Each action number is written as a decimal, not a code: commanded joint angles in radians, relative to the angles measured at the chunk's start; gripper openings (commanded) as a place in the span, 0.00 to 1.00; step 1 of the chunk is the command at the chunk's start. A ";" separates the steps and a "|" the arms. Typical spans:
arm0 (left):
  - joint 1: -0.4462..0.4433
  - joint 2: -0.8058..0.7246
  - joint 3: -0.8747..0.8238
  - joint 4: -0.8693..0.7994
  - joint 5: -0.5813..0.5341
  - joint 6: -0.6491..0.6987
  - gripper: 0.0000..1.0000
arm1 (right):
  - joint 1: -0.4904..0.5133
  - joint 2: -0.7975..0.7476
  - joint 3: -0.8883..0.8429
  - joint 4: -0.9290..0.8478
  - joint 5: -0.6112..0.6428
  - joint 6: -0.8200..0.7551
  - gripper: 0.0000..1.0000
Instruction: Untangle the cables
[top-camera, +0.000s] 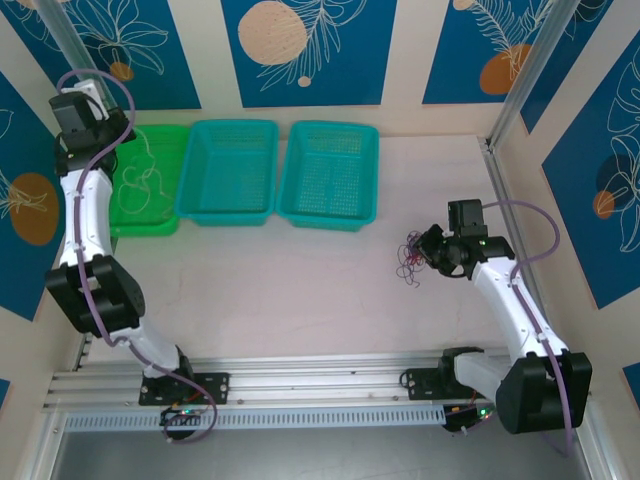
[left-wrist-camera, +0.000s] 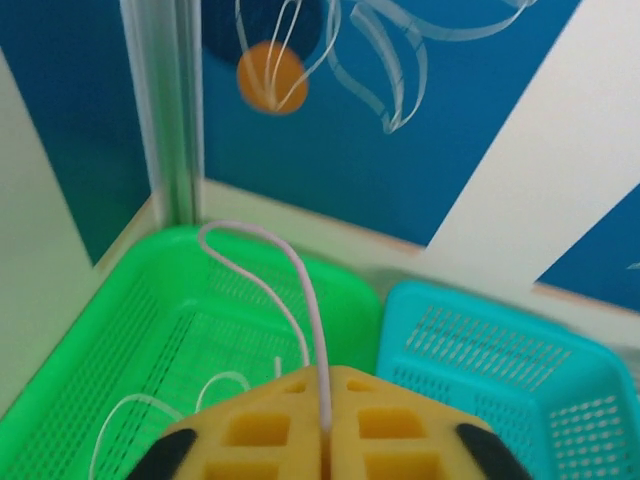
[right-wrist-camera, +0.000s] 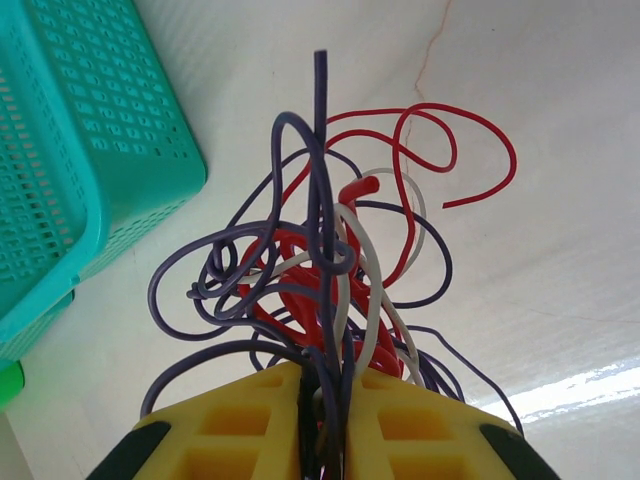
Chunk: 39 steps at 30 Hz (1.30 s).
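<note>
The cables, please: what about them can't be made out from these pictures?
Top view: the tangle is too small to tell strands apart.
Right wrist view: strand ends vanish between the fingers of the right gripper.
Left wrist view: the whitish cable runs into the left gripper; its lower loops hide behind the fingers.
</note>
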 joint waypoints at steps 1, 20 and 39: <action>0.020 0.021 0.050 -0.088 0.042 -0.005 0.47 | 0.009 -0.020 0.037 -0.031 -0.020 -0.017 0.16; -0.201 -0.474 -0.398 0.168 0.323 -0.191 0.73 | 0.087 0.018 0.049 0.004 -0.211 -0.151 0.17; -0.917 -0.673 -1.050 0.432 0.213 -0.179 0.74 | 0.552 0.217 0.079 0.166 -0.280 -0.197 0.57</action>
